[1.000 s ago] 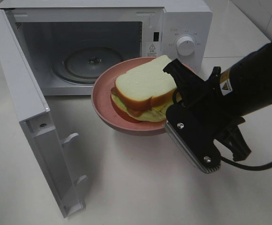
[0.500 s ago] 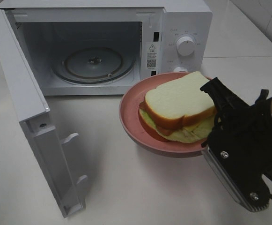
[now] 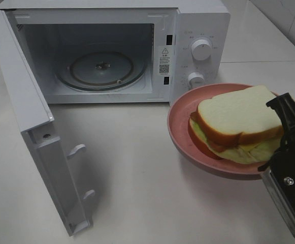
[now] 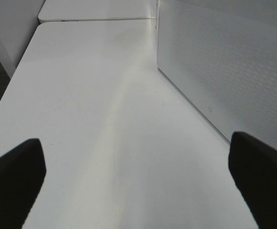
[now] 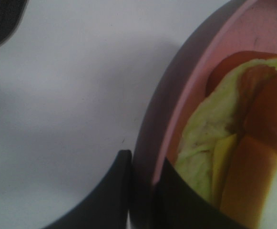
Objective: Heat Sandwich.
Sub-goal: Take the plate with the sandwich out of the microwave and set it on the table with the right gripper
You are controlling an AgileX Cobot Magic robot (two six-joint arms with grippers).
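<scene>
The sandwich point(image 3: 238, 122) has white bread with a brown crust, green lettuce and yellow cheese. It lies on a round pink plate point(image 3: 180, 127) to the right of the microwave's front, below its control knobs. My right gripper point(image 3: 278, 152) is shut on the plate's near right rim. The right wrist view shows its fingers pinching the rim point(image 5: 143, 186), with the sandwich point(image 5: 214, 157) beside them. The white microwave point(image 3: 198, 20) stands open, with its glass turntable point(image 3: 101, 66) bare. My left gripper point(image 4: 138, 191) is open and empty over bare table, out of the exterior view.
The microwave door point(image 3: 30, 117) swings out to the front left and stands on edge over the table. The outer face of the door point(image 4: 224, 62) runs beside the left gripper. The white table point(image 3: 137, 193) spreads in front.
My right gripper has carried the plate with the sandwich to the right and toward the front, away from the microwave's opening. The door and turntable have not moved.
</scene>
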